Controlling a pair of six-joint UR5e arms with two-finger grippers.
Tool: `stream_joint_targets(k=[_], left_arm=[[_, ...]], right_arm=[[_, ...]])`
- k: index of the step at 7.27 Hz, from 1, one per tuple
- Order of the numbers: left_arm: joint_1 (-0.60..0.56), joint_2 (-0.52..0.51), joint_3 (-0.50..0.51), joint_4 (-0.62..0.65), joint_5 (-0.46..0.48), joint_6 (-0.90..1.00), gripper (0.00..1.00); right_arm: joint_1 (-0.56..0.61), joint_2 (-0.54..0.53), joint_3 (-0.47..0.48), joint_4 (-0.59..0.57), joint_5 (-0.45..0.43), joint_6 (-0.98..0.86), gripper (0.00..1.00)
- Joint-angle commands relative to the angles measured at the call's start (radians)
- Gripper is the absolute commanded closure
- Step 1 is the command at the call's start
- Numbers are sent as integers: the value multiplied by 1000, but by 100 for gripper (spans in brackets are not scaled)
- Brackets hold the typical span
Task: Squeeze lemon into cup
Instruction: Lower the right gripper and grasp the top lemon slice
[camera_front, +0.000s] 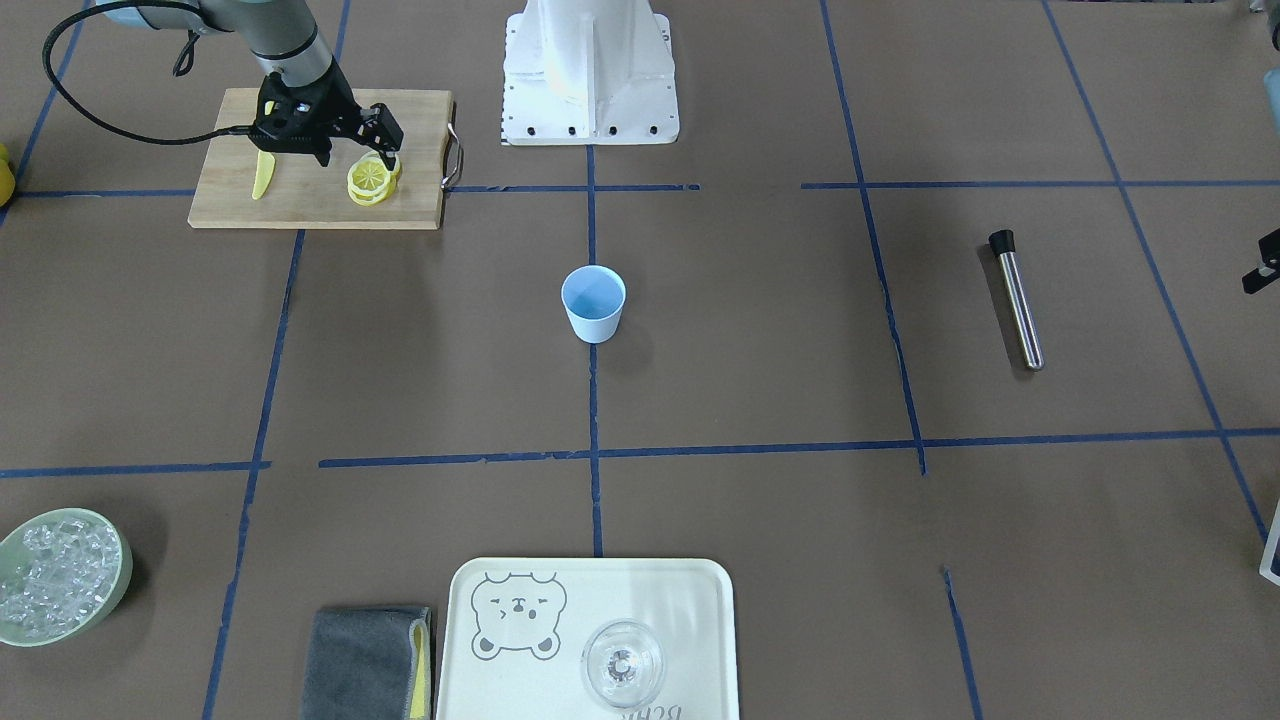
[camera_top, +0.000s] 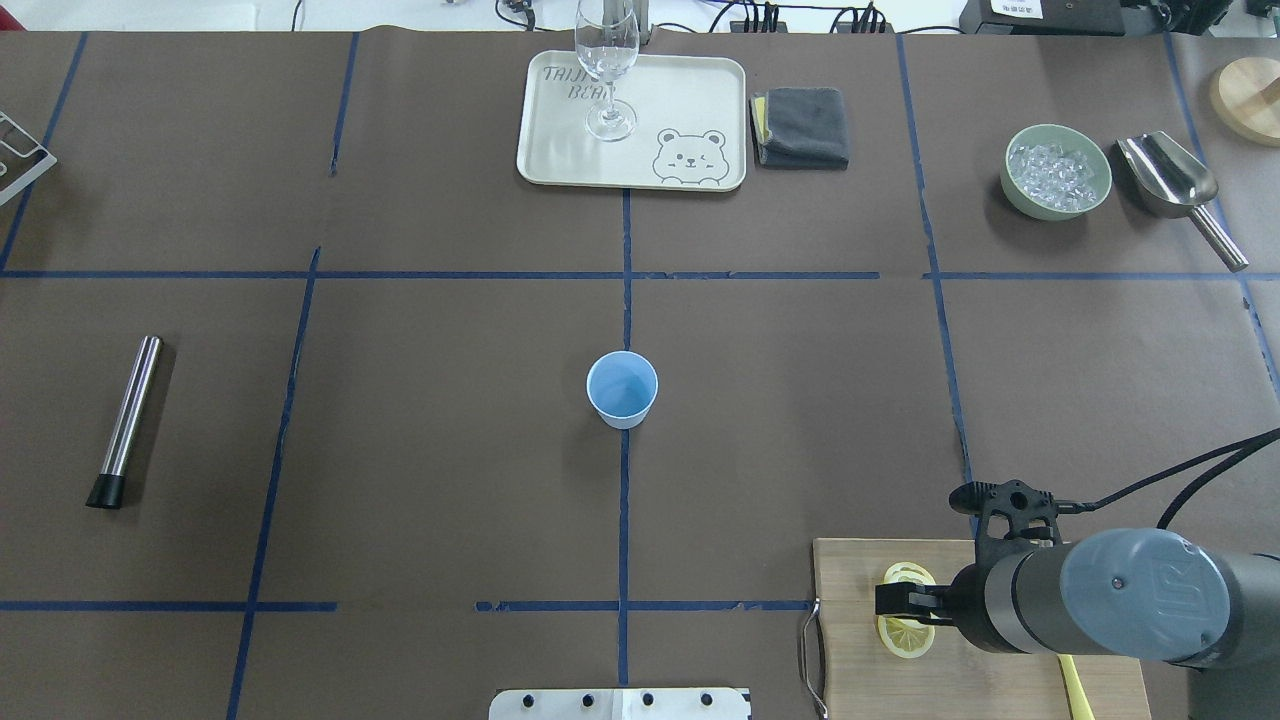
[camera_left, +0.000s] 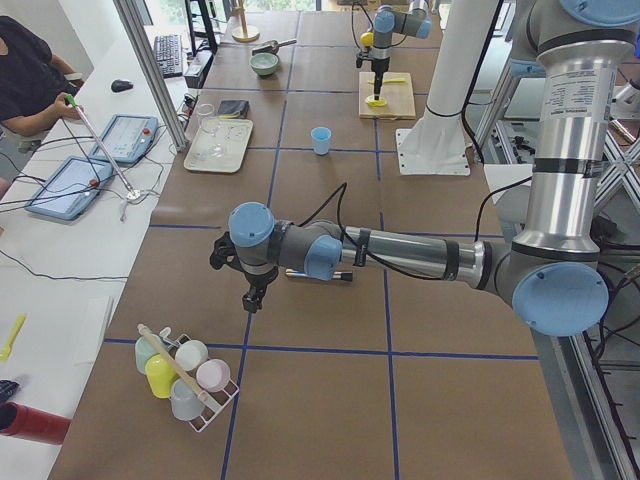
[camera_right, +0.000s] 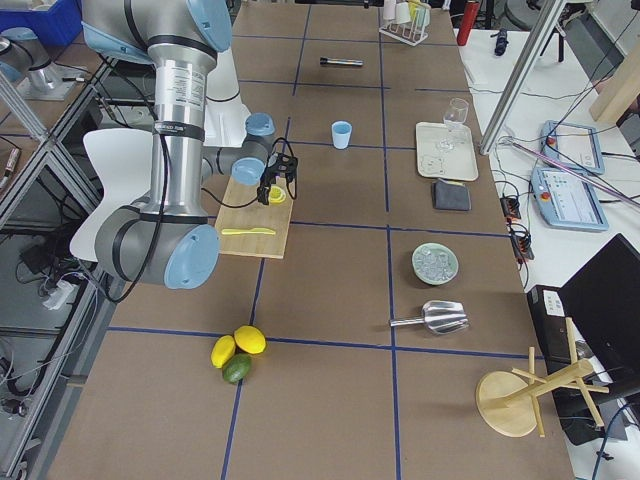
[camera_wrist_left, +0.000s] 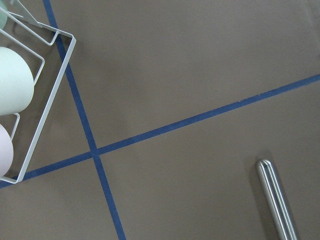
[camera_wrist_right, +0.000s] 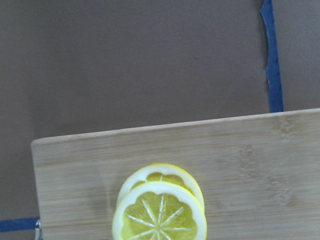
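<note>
1. The cup (camera_front: 594, 305) stands upright, mouth up, well apart from the right pincer (camera_front: 388, 152), toward the middle of the counter (camera_front: 760, 330). Its inside shows only blue.
2. The lemon (camera_front: 370, 182) lies directly under the right pincer on the board (camera_front: 310, 205), as two thin slices, one partly over the other.
3. The right pincer is wide open; I cannot tell if it touches the lemon.
4. Far beyond this pincer a bowl (camera_top: 1050, 210) holds ice (camera_top: 1057, 165), and a tray (camera_top: 570, 150) carries an upright glass (camera_top: 607, 70).
5. The left pincer (camera_left: 250, 300) points down over the counter, just beside a rack (camera_wrist_left: 45, 106) that holds pale tumblers (camera_wrist_left: 12, 80). It is wide open.
6. The lemon is nearer to the board's handle (camera_front: 455, 160) end, the end closest to the cup. Between them lies bare brown counter crossed by blue tape (camera_front: 592, 420).
7. A knife (camera_front: 262, 178) lies on the board on the wrist side of the right pincer. A steel bar (camera_wrist_left: 275, 200) lies near the left pincer.
</note>
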Motion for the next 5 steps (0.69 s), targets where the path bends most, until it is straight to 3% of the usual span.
stream_joint_targets(k=[1,5], left_arm=[[0,8,-5,0,-1,1,0],[0,15,-7,-3,-1,4,0]], right_arm=[[-4,2,-5,0,-2,1,1],[20,34,-37,-2,3,-10,0]])
